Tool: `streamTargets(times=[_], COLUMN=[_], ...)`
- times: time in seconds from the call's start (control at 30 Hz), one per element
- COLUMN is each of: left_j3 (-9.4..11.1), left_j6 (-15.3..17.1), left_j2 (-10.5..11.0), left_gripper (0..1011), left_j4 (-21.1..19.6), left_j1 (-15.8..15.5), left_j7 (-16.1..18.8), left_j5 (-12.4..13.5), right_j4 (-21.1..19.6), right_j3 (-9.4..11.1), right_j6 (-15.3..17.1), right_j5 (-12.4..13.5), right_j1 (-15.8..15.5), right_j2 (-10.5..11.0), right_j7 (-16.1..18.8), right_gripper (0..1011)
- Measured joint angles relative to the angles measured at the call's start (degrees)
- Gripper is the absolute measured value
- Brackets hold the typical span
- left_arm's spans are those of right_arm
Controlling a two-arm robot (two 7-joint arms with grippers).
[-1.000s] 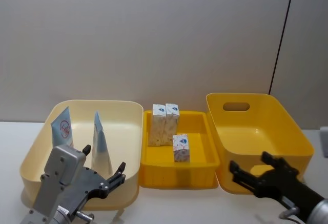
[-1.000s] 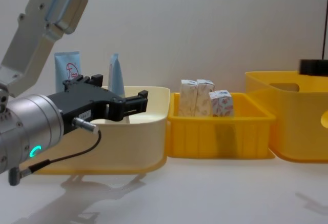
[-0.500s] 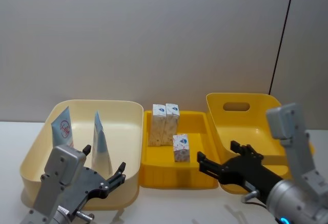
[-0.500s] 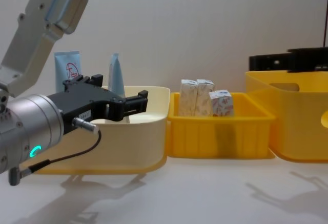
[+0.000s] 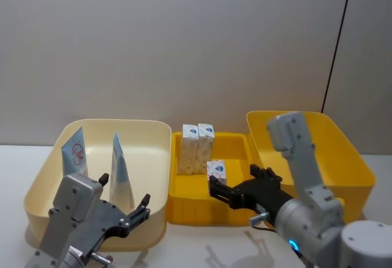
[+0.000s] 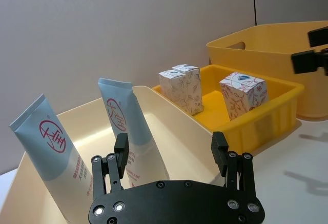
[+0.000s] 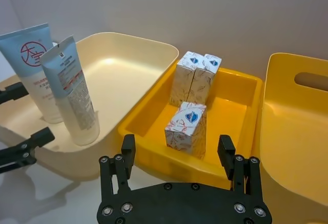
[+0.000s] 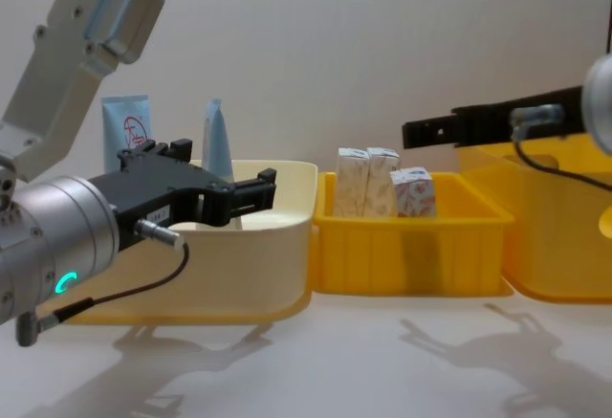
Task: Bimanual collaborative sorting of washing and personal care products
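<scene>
Bench (image 8: 325, 361) carries three containers in a row: cream bin (image 5: 156, 127) at left, low yellow tray (image 5: 233, 138) in the middle, large yellow bin (image 5: 343, 151) at right.

Cream bin: left tube (image 5: 75, 153) stands in its left half, right tube just right of its middle, crimped ends up, slightly tilted, near each other.

Yellow tray: far-left carton (image 5: 189, 148) and far-right carton (image 5: 205, 147) stand upright, touching side by side against the far wall. Near carton (image 7: 187, 129) stands apart from them, closer and to the right.

Left gripper (image 6: 170, 144): over the near wall of the cream bin, fingers spread wide, holding nothing; both tubes are beyond it.

Right gripper (image 7: 177, 144): raised over the near-right part of the yellow tray, fingers spread wide, holding nothing. The near carton is just ahead of it, untouched.

Large yellow bin: empty.
</scene>
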Motion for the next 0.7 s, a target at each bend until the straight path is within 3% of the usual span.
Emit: streamTargets(times=[0.27, 0.7], left_j3=[0.0, 0.0], left_j6=[0.0, 0.0], left_j2=[0.0, 0.0], left_gripper=[1003, 1003], left_j4=[0.0, 0.0], left_j1=[0.0, 0.0], left_j7=[0.0, 0.0], left_j5=[0.0, 0.0], right_j4=[5.7, 12.5], right_j3=[-1.7, -2.9], right_j6=[2.6, 5.7], right_j5=[-2.1, -4.2], right_j1=[4.4, 8.9], right_j2=[-4.6, -8.6], right_j7=[-3.6, -6.7], right_gripper=[1001, 1001])
